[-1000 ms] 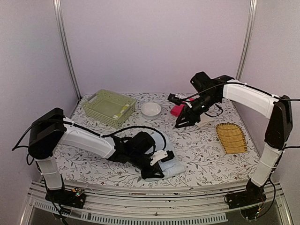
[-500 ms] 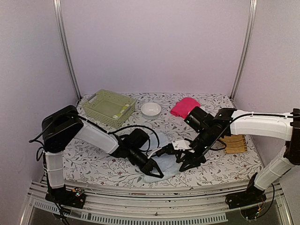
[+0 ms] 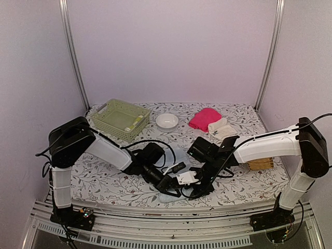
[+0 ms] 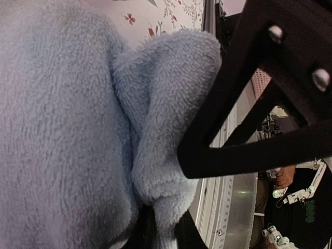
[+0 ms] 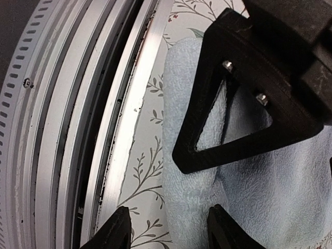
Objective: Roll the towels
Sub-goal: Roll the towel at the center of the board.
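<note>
Lilac walls point(image 3: 171, 52) enclose a flower-patterned table point(image 3: 104, 176). At its near edge the left gripper point(image 4: 163, 236), nearly closed, pinches a fold of the pale blue towel point(image 4: 62, 129), a grip only its wrist camera shows. The right gripper point(image 5: 167, 231), jaws apart, straddles the towel's edge beside it. Only the overhead view shows the pink towel point(image 3: 204, 118), cream towel point(image 3: 218, 126) and green basket point(image 3: 120, 118) at the back.

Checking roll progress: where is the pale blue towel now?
Top view: the pale blue towel lies at the middle of the table's near edge, between the grippers: the left gripper pinches a fold, the right gripper is open over its edge.
</note>
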`<control>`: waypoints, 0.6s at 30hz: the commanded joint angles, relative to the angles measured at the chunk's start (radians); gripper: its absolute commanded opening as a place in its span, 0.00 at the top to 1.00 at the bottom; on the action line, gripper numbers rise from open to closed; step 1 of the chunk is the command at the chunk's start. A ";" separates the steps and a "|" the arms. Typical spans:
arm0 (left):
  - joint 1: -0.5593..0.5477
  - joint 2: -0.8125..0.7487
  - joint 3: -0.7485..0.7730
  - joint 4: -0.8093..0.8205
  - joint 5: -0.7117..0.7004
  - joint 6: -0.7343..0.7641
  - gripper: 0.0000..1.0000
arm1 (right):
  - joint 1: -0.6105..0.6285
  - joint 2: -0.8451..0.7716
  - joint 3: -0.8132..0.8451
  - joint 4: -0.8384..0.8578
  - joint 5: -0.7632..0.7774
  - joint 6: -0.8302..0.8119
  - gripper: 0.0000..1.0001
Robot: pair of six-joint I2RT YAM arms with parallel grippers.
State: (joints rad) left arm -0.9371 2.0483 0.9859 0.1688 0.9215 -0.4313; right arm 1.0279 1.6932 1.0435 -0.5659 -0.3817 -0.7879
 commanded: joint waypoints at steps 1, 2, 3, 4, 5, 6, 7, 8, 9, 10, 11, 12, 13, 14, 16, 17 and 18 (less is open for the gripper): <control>0.013 0.039 -0.030 -0.029 -0.014 -0.015 0.95 | 0.015 0.019 -0.028 0.054 0.019 -0.018 0.48; 0.013 0.040 -0.030 -0.028 -0.013 -0.014 0.95 | 0.015 0.025 -0.035 0.062 0.027 -0.012 0.48; 0.014 0.043 -0.029 -0.029 -0.012 -0.011 0.95 | 0.016 0.033 -0.038 0.069 0.035 -0.008 0.48; 0.016 0.046 -0.028 -0.029 -0.008 -0.011 0.96 | 0.015 0.040 -0.042 0.078 0.043 -0.005 0.48; 0.016 0.049 -0.026 -0.028 -0.006 -0.009 0.96 | 0.017 0.045 -0.047 0.089 0.049 0.002 0.49; 0.018 0.051 -0.024 -0.028 -0.004 -0.008 0.96 | 0.018 0.050 -0.052 0.099 0.055 0.005 0.49; 0.018 0.053 -0.023 -0.029 -0.004 -0.007 0.95 | 0.020 0.056 -0.056 0.111 0.062 0.008 0.50; 0.018 0.055 -0.023 -0.029 -0.001 -0.007 0.95 | 0.022 0.064 -0.060 0.123 0.069 0.010 0.51; 0.023 0.058 -0.022 -0.029 0.004 -0.007 0.95 | 0.024 0.077 -0.063 0.133 0.080 0.015 0.51; 0.026 0.061 -0.023 -0.028 0.013 -0.010 0.95 | 0.024 0.093 -0.061 0.138 0.099 0.020 0.51; 0.032 0.060 -0.024 -0.028 0.019 -0.012 0.95 | 0.024 0.113 -0.059 0.137 0.115 0.022 0.53; 0.037 0.058 -0.026 -0.028 0.024 -0.012 0.95 | 0.024 0.132 -0.058 0.136 0.129 0.022 0.56; 0.044 0.053 -0.029 -0.031 0.023 -0.011 0.95 | 0.024 0.146 -0.058 0.135 0.142 0.022 0.60; 0.051 0.045 -0.033 -0.036 0.020 -0.009 0.94 | 0.024 0.156 -0.057 0.134 0.150 0.021 0.64; 0.060 0.021 -0.045 -0.051 0.007 0.005 0.91 | 0.024 0.163 -0.056 0.123 0.155 0.023 0.73; 0.065 0.006 -0.053 -0.058 -0.005 0.015 0.89 | 0.024 0.162 -0.054 0.113 0.151 0.026 0.77; 0.067 -0.014 -0.064 -0.064 -0.017 0.031 0.85 | 0.024 0.157 -0.051 0.100 0.143 0.028 0.79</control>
State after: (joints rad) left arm -0.9012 2.0628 0.9726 0.1944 0.9615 -0.4377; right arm 1.0416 1.7931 1.0103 -0.3973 -0.2813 -0.7769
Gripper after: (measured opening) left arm 0.112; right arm 0.252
